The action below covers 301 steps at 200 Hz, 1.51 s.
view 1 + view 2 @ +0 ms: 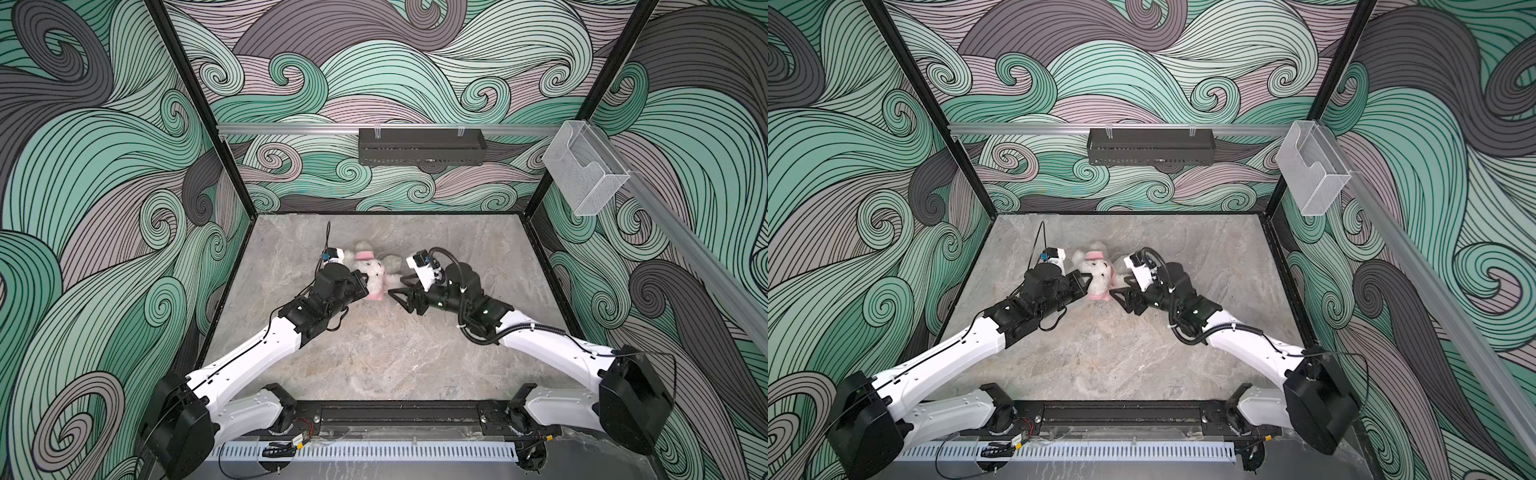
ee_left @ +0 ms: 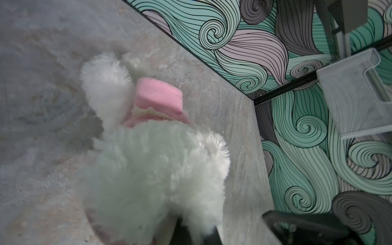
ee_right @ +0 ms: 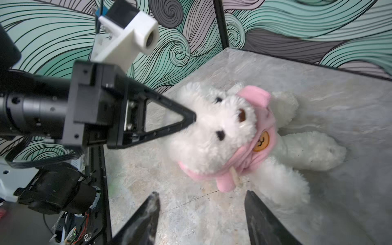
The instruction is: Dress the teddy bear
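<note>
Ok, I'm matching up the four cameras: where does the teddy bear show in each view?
Top view: the teddy bear lies near picture centre.
Top view: teddy bear just left of centre.
Left wrist: teddy bear very close, blurred white fur.
Right wrist: teddy bear with its face showing.
Shared landmark: the pink shirt bunched around its neck.

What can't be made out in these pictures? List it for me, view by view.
- Right wrist view: left tool tips sunk in teddy bear fur, grip point hidden; right tool fingers cut off by the picture's edge.
- Left wrist view: blurred fur fills the foreground, hiding the bear's face.
- Both top views: pink shirt print too small to read.
</note>
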Tool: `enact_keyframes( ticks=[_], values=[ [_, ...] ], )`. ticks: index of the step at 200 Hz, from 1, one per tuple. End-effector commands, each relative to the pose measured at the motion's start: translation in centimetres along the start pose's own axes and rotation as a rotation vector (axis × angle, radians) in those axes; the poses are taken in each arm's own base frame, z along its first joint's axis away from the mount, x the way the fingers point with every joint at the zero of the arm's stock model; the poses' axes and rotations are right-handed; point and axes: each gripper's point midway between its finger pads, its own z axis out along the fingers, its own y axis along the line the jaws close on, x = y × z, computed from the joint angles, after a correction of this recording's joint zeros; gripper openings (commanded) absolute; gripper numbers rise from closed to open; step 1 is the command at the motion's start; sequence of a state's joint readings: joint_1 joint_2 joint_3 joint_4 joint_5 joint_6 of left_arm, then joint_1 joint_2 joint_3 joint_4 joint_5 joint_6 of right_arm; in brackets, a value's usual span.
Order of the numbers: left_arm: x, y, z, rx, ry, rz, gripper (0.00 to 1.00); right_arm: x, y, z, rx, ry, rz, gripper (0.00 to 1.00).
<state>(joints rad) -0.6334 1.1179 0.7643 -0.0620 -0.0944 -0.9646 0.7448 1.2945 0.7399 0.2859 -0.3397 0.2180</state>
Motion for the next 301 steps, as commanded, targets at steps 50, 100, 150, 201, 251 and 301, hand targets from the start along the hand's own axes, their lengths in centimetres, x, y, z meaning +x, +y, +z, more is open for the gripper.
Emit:
enact_keyframes(
  ticks=[50, 100, 150, 201, 251, 301],
  values=[
    [1.1, -2.2, 1.2, 0.083, 0.088, -0.282, 0.00, 3.4, -0.4, 4.7, -0.019, -0.055, 0.308, 0.64],
    [2.2, -2.2, 1.6, 0.102, 0.128, -0.323, 0.00, 5.1, -4.5, 5.3, 0.203, 0.010, 0.350, 0.34],
    [1.4, -2.7, 1.2, 0.130, 0.113, -0.389, 0.00, 9.2, -9.4, 3.5, 0.407, 0.056, 0.325, 0.06],
    [-0.1, -2.4, 0.7, 0.170, 0.153, -0.477, 0.00, 13.1, -12.6, 0.8, 0.497, 0.144, 0.324, 0.06],
    [-0.7, -2.0, 1.0, 0.193, 0.210, -0.534, 0.00, 13.3, -12.2, -1.3, 0.414, 0.200, 0.297, 0.19],
    [0.3, -3.1, 1.9, 0.238, 0.332, -0.466, 0.00, 8.4, -8.2, -4.2, 0.228, 0.117, 0.197, 0.48]
  ],
)
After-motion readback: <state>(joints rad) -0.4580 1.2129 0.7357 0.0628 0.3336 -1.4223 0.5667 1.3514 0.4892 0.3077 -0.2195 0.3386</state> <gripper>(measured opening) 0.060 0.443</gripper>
